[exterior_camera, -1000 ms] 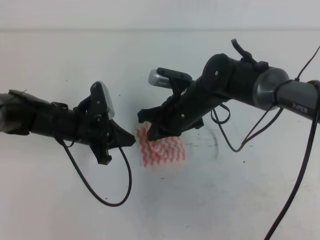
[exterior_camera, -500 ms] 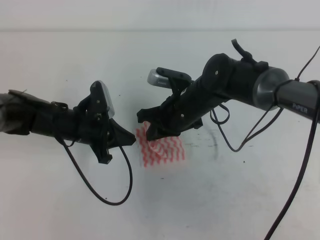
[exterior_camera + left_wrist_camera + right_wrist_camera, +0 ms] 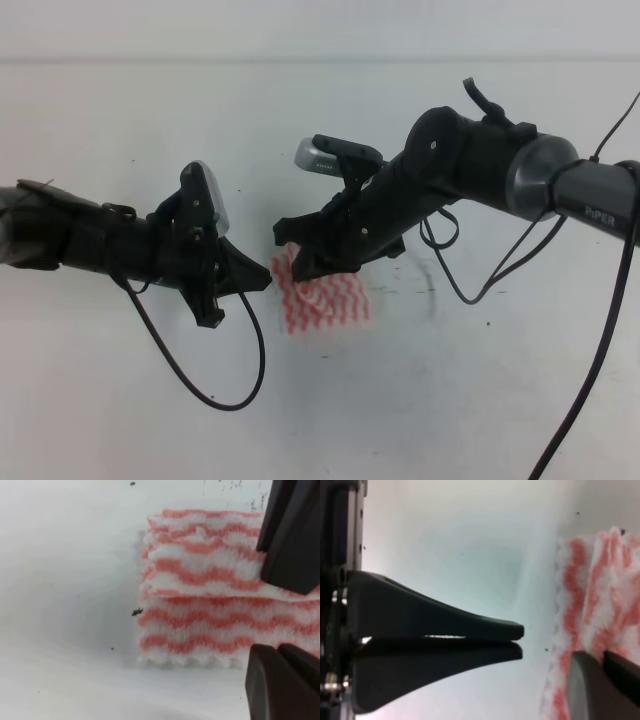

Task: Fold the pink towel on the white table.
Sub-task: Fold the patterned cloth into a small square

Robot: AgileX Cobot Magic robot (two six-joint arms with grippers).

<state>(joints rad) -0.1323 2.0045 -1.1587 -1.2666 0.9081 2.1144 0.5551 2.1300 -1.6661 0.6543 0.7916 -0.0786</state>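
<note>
The pink towel point(image 3: 325, 300) lies folded on the white table point(image 3: 450, 400), its upper layer set back from the lower edge point(image 3: 210, 605). My left gripper point(image 3: 263, 281) is shut and empty, hovering just left of the towel's edge; the right wrist view shows its fingers point(image 3: 519, 630) pressed together. My right gripper point(image 3: 284, 239) is also shut, its tip above the towel's far left corner. It appears as a dark block point(image 3: 291, 540) over the upper layer. I cannot see it pinching any cloth. The towel point(image 3: 590, 605) lies bunched up in a raised fold beneath it.
Black cables hang from both arms, one looping over the table point(image 3: 215, 395) below the left arm. A faint dark scuff mark point(image 3: 432, 290) sits right of the towel. Small dark specks point(image 3: 137, 612) dot the surface.
</note>
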